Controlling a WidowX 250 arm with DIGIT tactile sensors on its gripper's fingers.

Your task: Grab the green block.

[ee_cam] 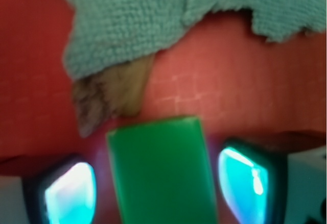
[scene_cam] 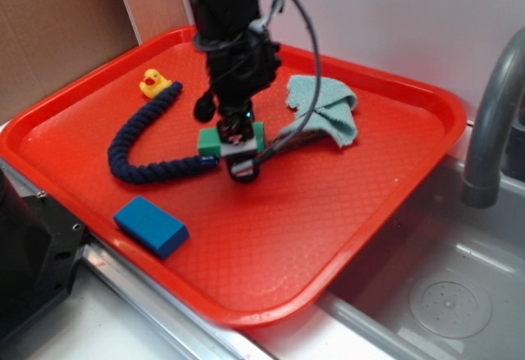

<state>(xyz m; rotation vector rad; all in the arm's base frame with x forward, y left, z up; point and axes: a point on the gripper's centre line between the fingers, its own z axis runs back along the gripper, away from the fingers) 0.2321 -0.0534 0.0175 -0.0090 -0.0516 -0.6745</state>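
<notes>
The green block (scene_cam: pixel 208 139) lies flat near the middle of the red tray (scene_cam: pixel 328 221). My gripper (scene_cam: pixel 235 145) is lowered over it, with one finger on each side. In the wrist view the green block (ee_cam: pixel 161 173) sits between the two glowing fingertips (ee_cam: pixel 69 196), with a narrow strip of tray showing on each side. The gripper (ee_cam: pixel 156 193) is open around the block and does not touch it.
A light teal cloth (scene_cam: pixel 324 107) lies to the right of the block, slightly farther back, and also shows in the wrist view (ee_cam: pixel 133 25). A dark blue rope (scene_cam: pixel 135 143) curls to the left, touching a yellow duck (scene_cam: pixel 153 84). A blue block (scene_cam: pixel 150 225) lies front left. A sink and faucet (scene_cam: pixel 488 122) are on the right.
</notes>
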